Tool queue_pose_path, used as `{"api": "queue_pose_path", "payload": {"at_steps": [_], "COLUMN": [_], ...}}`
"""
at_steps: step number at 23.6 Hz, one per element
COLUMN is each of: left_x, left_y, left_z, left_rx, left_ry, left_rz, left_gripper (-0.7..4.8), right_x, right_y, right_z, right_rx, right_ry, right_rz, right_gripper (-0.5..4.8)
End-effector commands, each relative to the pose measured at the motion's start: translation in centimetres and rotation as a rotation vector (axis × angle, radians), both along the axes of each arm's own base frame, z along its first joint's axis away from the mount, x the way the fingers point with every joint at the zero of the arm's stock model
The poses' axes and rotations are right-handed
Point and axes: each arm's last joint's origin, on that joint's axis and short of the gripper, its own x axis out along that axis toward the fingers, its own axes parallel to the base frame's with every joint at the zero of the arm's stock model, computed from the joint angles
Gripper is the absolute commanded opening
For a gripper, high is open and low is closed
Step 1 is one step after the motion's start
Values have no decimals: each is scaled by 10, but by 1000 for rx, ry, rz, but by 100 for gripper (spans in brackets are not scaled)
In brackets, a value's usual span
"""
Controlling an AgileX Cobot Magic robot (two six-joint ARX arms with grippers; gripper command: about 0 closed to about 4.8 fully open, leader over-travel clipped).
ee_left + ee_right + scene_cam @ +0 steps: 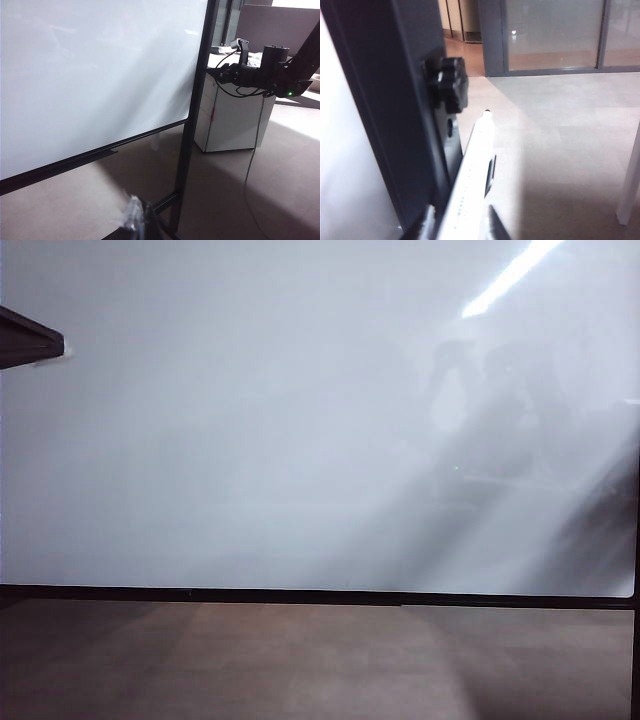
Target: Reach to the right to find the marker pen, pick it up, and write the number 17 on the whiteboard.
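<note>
Beyond the whiteboard's (250, 420) right frame edge, the right gripper (457, 222) appears to pinch the marker pen (470, 175) between its fingers, long axis running forward past the fingertips, while the left gripper (135, 220) sits too blurred to read.

The brown floor (300, 670) is lying beneath the whiteboard (250, 420). A white cabinet (232, 120) is standing on it.
</note>
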Motion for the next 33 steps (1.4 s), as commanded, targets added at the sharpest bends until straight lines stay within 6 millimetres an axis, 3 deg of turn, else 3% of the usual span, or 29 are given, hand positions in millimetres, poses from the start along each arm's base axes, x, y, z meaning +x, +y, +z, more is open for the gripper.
{"api": "queue_pose_path", "payload": {"at_steps": [1,3,4,7,10,12,16,18,21,23,25,28,30,32,33], "left_x": [0,0,0,0,0,0,0,0,0,0,0,-1,-3,-10,-15], "left_y": [0,0,0,0,0,0,0,0,0,0,0,1,4,11,16], "left_z": [1,1,1,1,1,1,1,1,1,0,-2,3,19,54,82], "left_rx": [-6,-6,-6,-6,-6,-6,-5,-6,-5,3,16,6,-25,-72,-103], "left_ry": [-8,-8,-8,-9,-9,-9,-8,-8,-8,1,16,5,-28,-73,-105], "left_rz": [-2,-3,-3,-3,-3,-2,-2,-3,-2,-1,-3,0,26,70,72], "left_gripper": [-5,-5,-5,-5,-5,-5,-5,-5,-5,-5,-5,-5,-5,-5,-5], "right_x": [1,1,1,0,-9,-25,-60,-97,-140,-185,-207,-223,-223,-219,-212], "right_y": [0,0,0,-2,-19,-25,-10,12,44,84,111,143,167,195,214], "right_z": [4,4,4,7,19,46,120,187,244,280,294,299,297,295,296], "right_rx": [-10,-10,-10,-9,84,94,87,71,73,81,93,157,210,249,234], "right_ry": [-20,-21,-22,-49,-85,-133,-170,-248,-332,-396,-426,-415,-380,-352,-325], "right_rz": [-4,-4,-4,-49,-86,-120,-147,-226,-320,-301,-223,-163,-108,-68,-56], "right_gripper": [77,4,-6,-6,-6,-6,-6,-6,-6,-6,-6,-6,-6,-6,-6]}}
